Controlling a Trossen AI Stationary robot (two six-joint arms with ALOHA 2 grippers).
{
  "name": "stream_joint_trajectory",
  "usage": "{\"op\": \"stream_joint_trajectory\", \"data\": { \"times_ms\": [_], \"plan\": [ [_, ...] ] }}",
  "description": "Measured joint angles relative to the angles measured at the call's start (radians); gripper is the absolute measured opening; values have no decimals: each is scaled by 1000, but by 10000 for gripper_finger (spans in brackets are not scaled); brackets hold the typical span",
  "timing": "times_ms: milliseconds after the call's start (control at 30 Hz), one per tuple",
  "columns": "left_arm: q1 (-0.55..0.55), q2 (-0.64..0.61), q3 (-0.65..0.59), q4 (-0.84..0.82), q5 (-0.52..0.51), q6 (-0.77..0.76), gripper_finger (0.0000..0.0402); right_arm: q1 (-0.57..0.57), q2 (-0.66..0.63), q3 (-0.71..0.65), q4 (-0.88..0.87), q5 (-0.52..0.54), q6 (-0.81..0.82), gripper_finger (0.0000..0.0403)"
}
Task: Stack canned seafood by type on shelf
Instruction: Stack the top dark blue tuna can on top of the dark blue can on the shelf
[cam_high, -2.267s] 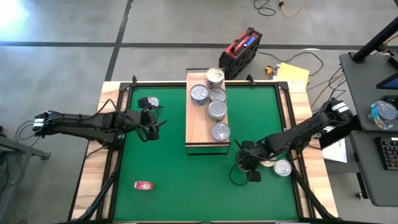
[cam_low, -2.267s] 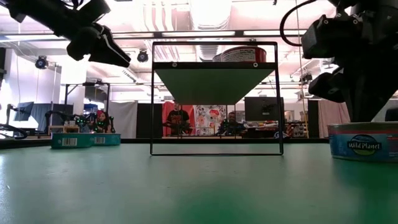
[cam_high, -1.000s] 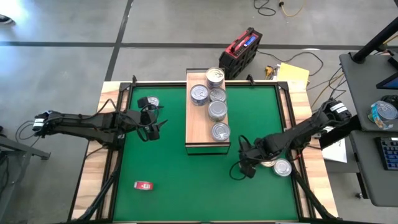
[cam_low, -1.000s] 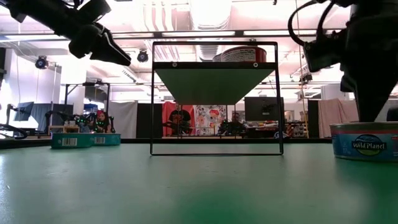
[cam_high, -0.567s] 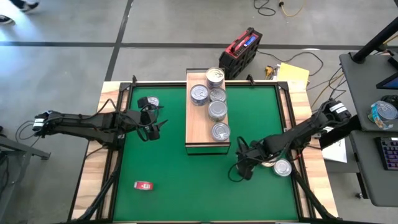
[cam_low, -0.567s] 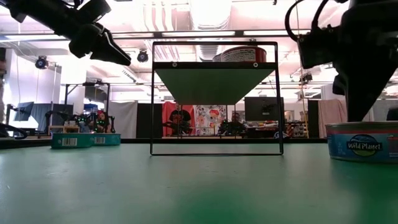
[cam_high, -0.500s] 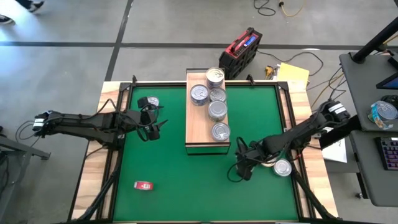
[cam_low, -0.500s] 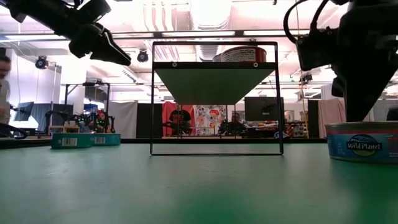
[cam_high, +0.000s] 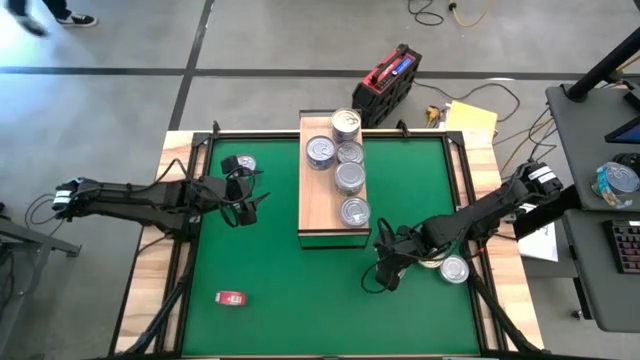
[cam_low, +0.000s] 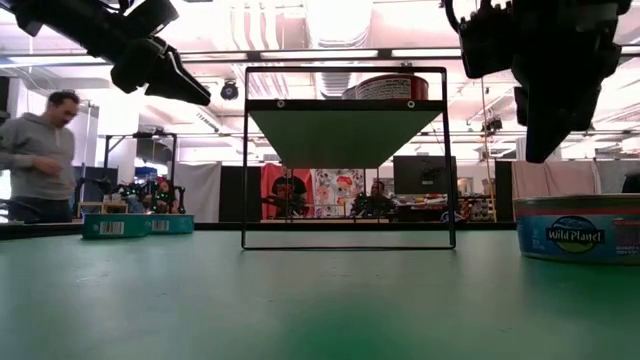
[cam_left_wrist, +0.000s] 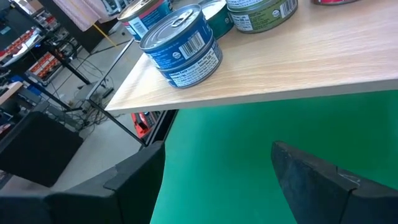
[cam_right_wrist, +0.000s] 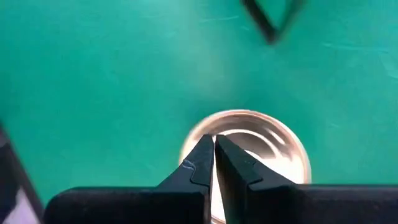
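Canned seafood, round flat silver-lidded tin (cam_right_wrist: 247, 163), directly beneath right gripper (cam_right_wrist: 214, 158); gripper clenched, holding nothing, tips just above the lid. Risk, as a judgement: descending with fingers pinched together would only press or skid the tin across the green worktop (cam_high: 270, 270); needs opening first. Second silver tin (cam_high: 455, 269) just beside, liable to be knocked. Farther off, long light-wood shelf (cam_high: 318, 215) carrying five tins (cam_high: 351, 178); careless placement could topple these. Beyond, left gripper (cam_high: 250, 205) released wide, waiting short of the shelf, empty.
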Motion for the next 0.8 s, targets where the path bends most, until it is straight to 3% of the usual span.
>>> {"op": "stream_joint_trajectory", "data": {
  "times_ms": [367,800],
  "plan": [
    [0,0,0,0,0,-10,277,2,-8,5,-259,32,161,9],
    [0,0,0,0,0,-22,277,2,-5,-18,-269,40,227,9]
  ]
}}
